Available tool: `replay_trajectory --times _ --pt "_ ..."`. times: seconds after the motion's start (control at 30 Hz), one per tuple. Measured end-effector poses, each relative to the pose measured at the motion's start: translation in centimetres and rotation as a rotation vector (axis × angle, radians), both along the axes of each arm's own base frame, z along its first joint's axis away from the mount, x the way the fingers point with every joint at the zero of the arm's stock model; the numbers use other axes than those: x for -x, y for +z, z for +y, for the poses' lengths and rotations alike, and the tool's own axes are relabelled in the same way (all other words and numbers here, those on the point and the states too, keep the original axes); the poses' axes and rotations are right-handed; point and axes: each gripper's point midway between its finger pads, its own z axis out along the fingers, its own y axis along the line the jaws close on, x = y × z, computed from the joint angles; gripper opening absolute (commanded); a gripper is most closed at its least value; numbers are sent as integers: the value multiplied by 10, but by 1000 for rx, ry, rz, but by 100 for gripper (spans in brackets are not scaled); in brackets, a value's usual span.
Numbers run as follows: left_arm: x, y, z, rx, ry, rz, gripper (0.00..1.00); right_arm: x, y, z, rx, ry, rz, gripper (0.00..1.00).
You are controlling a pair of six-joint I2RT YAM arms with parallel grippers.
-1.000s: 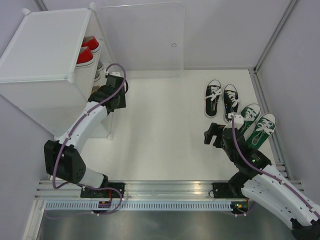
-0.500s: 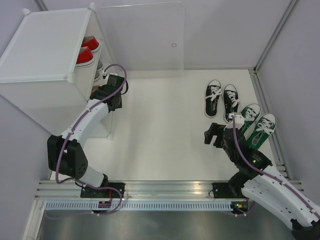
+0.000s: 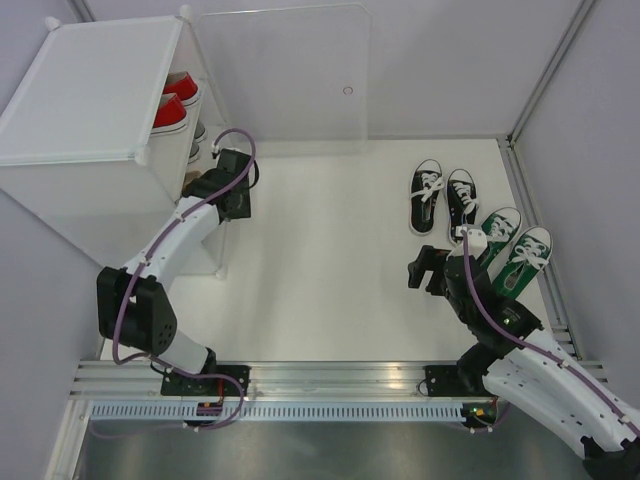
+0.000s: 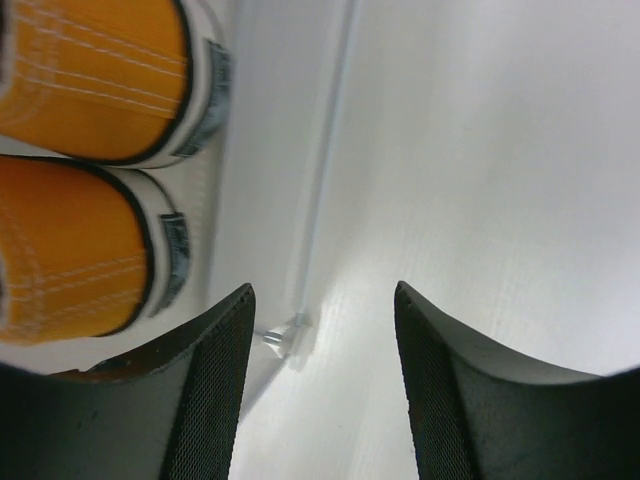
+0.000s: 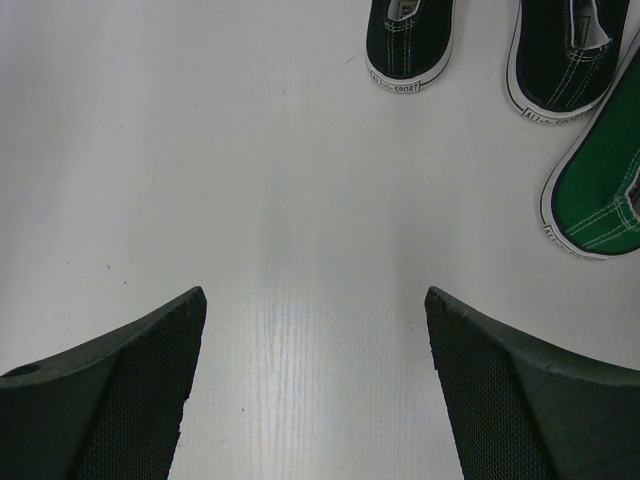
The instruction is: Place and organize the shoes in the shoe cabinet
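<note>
The shoe cabinet stands at the back left, its clear door swung open. Red shoes sit on an upper shelf, with a grey pair just below. In the left wrist view two orange shoes lie heels-out inside the cabinet, left of its wall edge. My left gripper is open at the cabinet's mouth, holding nothing. Black shoes and green shoes lie on the table at the right. My right gripper hovers open beside them.
White walls close in the table on the left, back and right. A metal rail carrying the arm bases runs along the near edge. The open door panel stands against the back wall.
The left wrist has shifted slightly at the cabinet's mouth, its jaws still apart. The right arm has not moved.
</note>
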Motion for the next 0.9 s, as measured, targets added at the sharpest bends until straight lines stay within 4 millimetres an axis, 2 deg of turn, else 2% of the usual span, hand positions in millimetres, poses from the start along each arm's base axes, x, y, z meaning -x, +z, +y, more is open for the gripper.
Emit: replay_trajectory --times 0.13,0.23,0.37,0.47,0.6,0.77,0.9 --pt "4 9 -35 62 -99 -16 64 0 -3 0 8 -1 11 93" --pt "-2 28 -50 83 -134 -62 64 -1 -5 0 14 -1 18 93" --pt "-24 57 -43 58 -91 -153 63 -1 -5 0 15 -1 19 93" --pt "-46 64 -35 44 -57 -188 63 -1 -5 0 15 -1 19 93" --pt "-72 41 -23 16 -25 -149 62 -1 -5 0 13 -2 17 93" --pt "-80 6 -14 -24 -11 -64 62 -1 -4 0 13 -1 16 93" --pt "-81 4 -1 -47 21 -59 62 -1 -4 0 13 -1 16 93"
